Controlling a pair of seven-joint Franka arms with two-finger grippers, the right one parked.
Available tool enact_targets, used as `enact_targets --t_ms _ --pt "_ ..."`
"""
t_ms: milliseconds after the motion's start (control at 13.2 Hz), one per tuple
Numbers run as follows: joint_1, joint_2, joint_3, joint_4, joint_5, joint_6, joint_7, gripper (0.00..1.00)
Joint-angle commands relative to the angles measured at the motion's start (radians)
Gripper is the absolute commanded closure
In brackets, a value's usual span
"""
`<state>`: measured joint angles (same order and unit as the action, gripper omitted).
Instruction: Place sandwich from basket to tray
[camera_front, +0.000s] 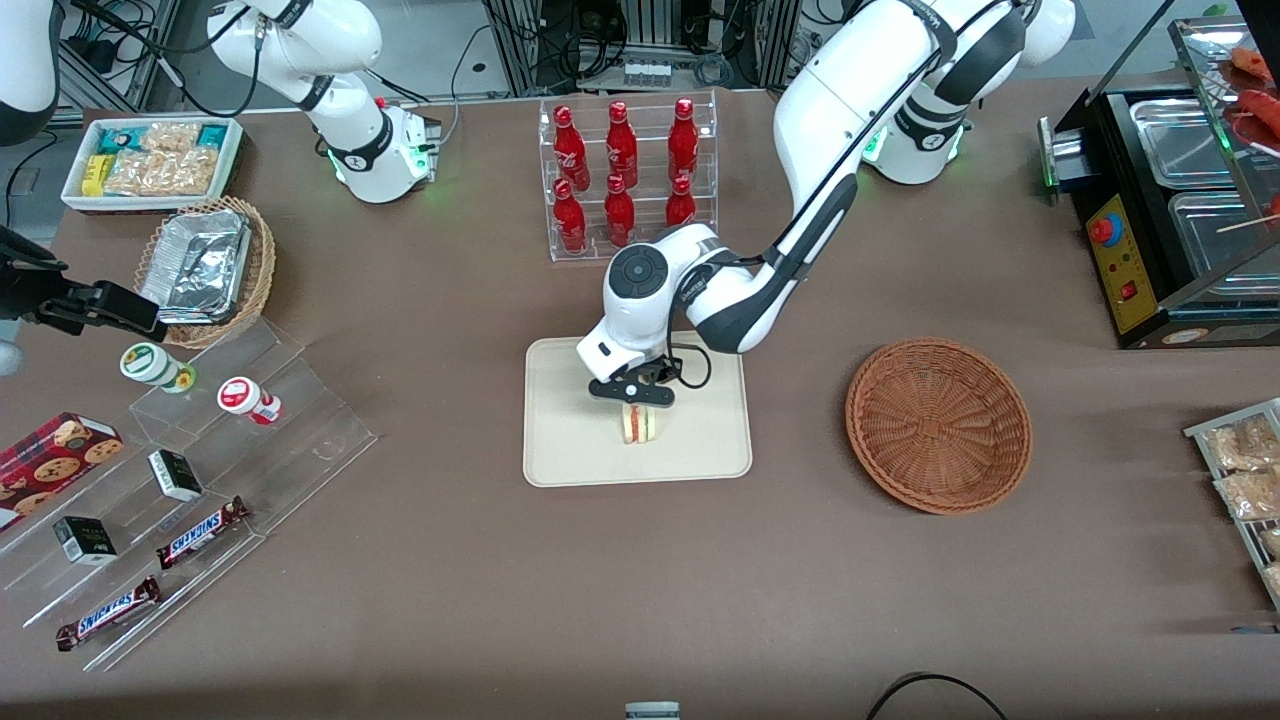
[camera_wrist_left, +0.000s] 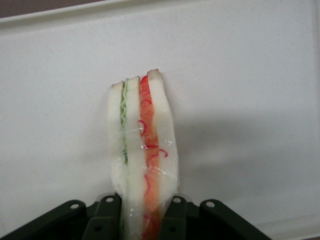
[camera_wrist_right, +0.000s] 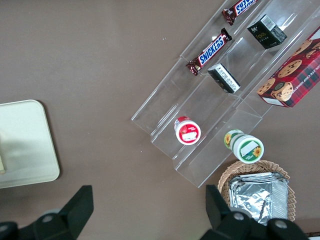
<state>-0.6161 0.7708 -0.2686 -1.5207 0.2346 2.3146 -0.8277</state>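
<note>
From the front, the hand (camera_front: 634, 397) hangs over the cream tray (camera_front: 570, 450), grasping the sandwich (camera_front: 639, 424), which sits just above or on the tray. The brown basket (camera_front: 938, 424) lies on the desk (camera_front: 500, 580) toward the working arm's end.

In the left wrist view, both fingers (camera_wrist_left: 105, 216) pinch the wrapped sandwich (camera_wrist_left: 142, 150) over the tray (camera_wrist_left: 240, 100).

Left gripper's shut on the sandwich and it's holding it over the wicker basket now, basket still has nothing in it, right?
Not quite. The gripper is shut on the sandwich, but over the tray, not the basket. The front view shows this; in the left wrist view the cream tray lies beneath the sandwich. The basket does hold nothing.
</note>
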Motion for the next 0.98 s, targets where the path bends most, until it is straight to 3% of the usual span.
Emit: enact_targets --t_ms 0,303,605,908 --pt "-0.002 0.01 0.003 0.031 0.023 -0.006 -0.028 0.0" --pt "0.021 -0.088 0.003 0.022 0.008 -0.067 -0.057 0.0" --pt "0.071 -0.244 0.002 0.014 -0.007 -0.258 -0.135 0.0" --pt "0.203 -0.415 -0.003 -0.019 -0.064 -0.41 -0.123 0.0"
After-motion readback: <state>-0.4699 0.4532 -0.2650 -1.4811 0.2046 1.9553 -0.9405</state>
